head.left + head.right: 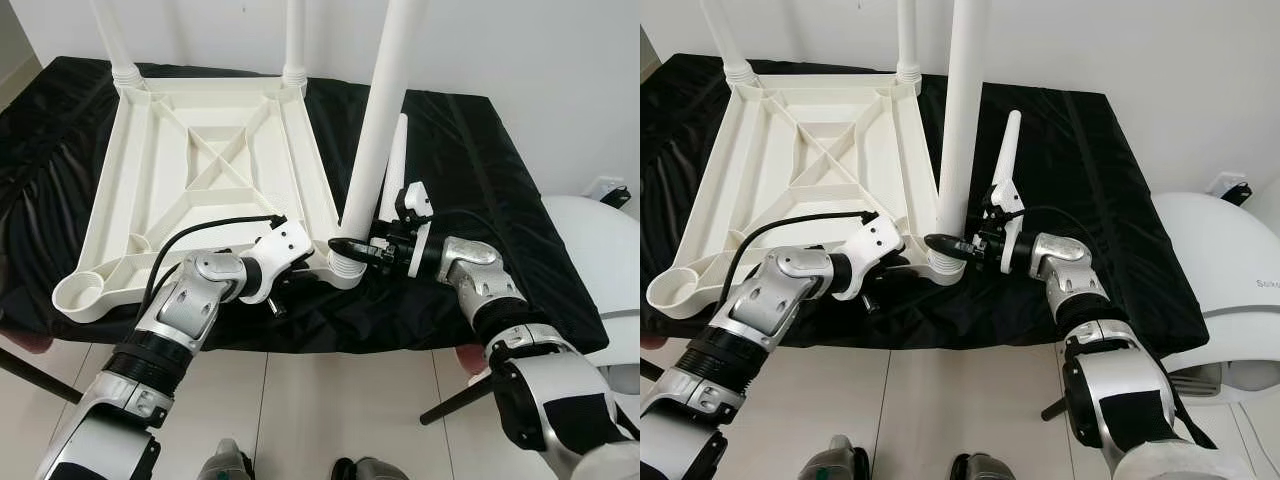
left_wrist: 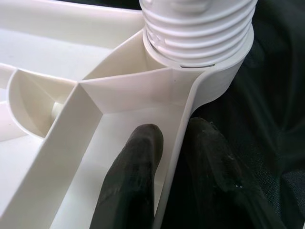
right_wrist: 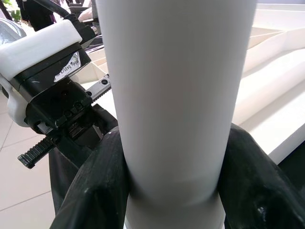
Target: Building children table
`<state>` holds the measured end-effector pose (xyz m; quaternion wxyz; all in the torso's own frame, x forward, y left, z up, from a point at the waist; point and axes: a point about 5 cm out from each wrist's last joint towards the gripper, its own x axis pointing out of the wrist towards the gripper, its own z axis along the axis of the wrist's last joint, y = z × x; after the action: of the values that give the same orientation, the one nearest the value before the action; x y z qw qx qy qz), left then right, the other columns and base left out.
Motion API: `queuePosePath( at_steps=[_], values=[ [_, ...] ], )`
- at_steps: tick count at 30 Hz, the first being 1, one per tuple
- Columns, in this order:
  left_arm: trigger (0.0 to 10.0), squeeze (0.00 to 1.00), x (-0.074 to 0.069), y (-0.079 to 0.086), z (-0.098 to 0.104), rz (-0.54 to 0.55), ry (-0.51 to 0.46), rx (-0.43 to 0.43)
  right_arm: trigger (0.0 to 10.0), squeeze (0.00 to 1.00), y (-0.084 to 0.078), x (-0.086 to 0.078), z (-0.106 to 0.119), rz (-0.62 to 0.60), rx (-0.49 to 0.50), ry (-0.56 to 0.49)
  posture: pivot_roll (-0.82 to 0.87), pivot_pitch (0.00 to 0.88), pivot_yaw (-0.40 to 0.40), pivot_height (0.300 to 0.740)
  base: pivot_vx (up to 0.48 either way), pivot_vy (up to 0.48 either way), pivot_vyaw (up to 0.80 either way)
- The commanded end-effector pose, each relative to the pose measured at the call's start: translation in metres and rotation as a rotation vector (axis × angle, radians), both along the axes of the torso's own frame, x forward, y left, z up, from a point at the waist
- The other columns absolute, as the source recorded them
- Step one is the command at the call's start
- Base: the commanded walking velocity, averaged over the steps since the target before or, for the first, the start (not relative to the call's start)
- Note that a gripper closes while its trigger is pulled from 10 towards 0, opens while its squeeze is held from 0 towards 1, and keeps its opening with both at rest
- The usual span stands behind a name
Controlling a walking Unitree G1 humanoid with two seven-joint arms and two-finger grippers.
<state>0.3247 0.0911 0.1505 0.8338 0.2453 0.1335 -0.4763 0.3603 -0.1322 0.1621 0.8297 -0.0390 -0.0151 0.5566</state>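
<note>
The white plastic tabletop (image 1: 210, 170) lies upside down on a black cloth (image 1: 500, 200), ribs up, and the build is well along. Two legs (image 1: 292, 40) already stand in the far corner sockets. A third leg (image 1: 385, 110) is upright in the near corner on the robot's right, and that's where the action is.

The right gripper (image 1: 352, 248) is clamped around that leg just above its socket (image 1: 345, 268); in the right wrist view both black fingers (image 3: 95, 191) press against opposite sides of the white tube. The left gripper (image 2: 169, 157) steadies the tabletop beside the same corner, its fingers pinching the thin outer rim, one inside the frame, one outside.

Look at the left wrist view: the leg's threaded collar (image 2: 198, 28) sits in the socket with several ridges showing above the rim, so I'd judge this leg isn't fully screwed home yet, though the angle makes that hard to call.

What's left? The near corner socket (image 1: 85, 292) on the robot's left is an empty cup, and the fourth leg (image 1: 393, 165) lies loose on the cloth behind the right gripper. So: finish seating leg three, fit leg four, then flip the table upright.
</note>
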Motion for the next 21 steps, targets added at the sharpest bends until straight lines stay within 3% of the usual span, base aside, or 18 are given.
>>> queuePosePath(
  at_steps=[1, 6, 8, 21],
  values=[
    [10.0, 0.0, 0.0, -0.002, 0.01, 0.007, -0.053, -0.013, 0.0, 0.0, 0.002, -0.001, -0.001, 0.028, 0.014, 0.011, 0.1, 0.067, -0.047, 0.74, 0.0, 0.0, 0.0],
    [10.0, 0.0, 0.001, -0.001, 0.009, 0.013, -0.054, -0.015, 0.0, 0.0, 0.003, -0.003, -0.004, 0.019, 0.017, 0.009, 0.1, 0.066, -0.048, 0.74, 0.0, 0.0, 0.0],
    [10.0, 0.0, 0.0, -0.001, 0.009, 0.016, -0.055, -0.017, 10.0, 0.0, 0.004, -0.004, -0.007, 0.008, 0.02, 0.01, 0.1, 0.063, -0.05, 0.74, 0.0, 0.0, 0.0],
    [10.0, 0.0, 0.001, -0.004, 0.009, 0.036, -0.056, -0.033, 10.0, 0.0, 0.004, -0.009, -0.013, -0.038, 0.073, 0.002, 0.09, 0.06, -0.052, 0.74, 0.0, 0.0, 0.0]
  ],
)
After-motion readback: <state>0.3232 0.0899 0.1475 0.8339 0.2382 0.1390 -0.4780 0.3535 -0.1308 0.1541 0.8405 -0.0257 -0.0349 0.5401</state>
